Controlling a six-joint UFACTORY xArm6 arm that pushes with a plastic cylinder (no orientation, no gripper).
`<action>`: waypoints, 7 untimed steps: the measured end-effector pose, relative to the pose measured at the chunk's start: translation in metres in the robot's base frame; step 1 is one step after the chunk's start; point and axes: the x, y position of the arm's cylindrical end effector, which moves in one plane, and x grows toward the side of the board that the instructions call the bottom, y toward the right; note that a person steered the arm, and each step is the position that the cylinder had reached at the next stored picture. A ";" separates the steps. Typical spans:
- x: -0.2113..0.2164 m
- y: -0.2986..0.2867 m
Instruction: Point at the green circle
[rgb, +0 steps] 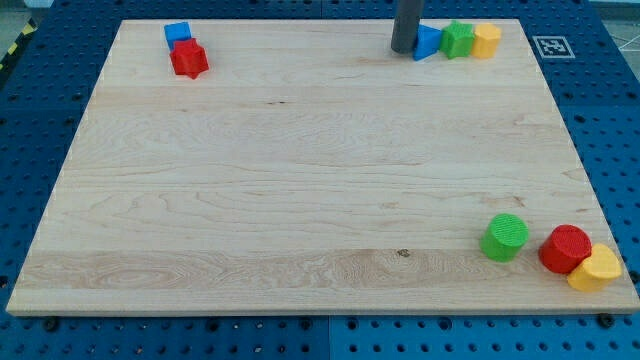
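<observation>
The green circle (505, 237) is a round green block near the board's lower right corner. My tip (403, 50) is at the view's top, just left of a blue triangle (427, 42), touching or nearly touching it. The tip is far from the green circle, up and to its left. The rod comes in from the top edge of the view.
A red circle (565, 249) and a yellow block (595, 269) lie right of the green circle. A green block (458, 39) and a yellow block (486, 40) sit right of the blue triangle. A blue block (178, 33) and a red block (188, 59) are at the top left.
</observation>
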 end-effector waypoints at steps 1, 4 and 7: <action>0.022 -0.035; 0.228 -0.142; 0.364 -0.072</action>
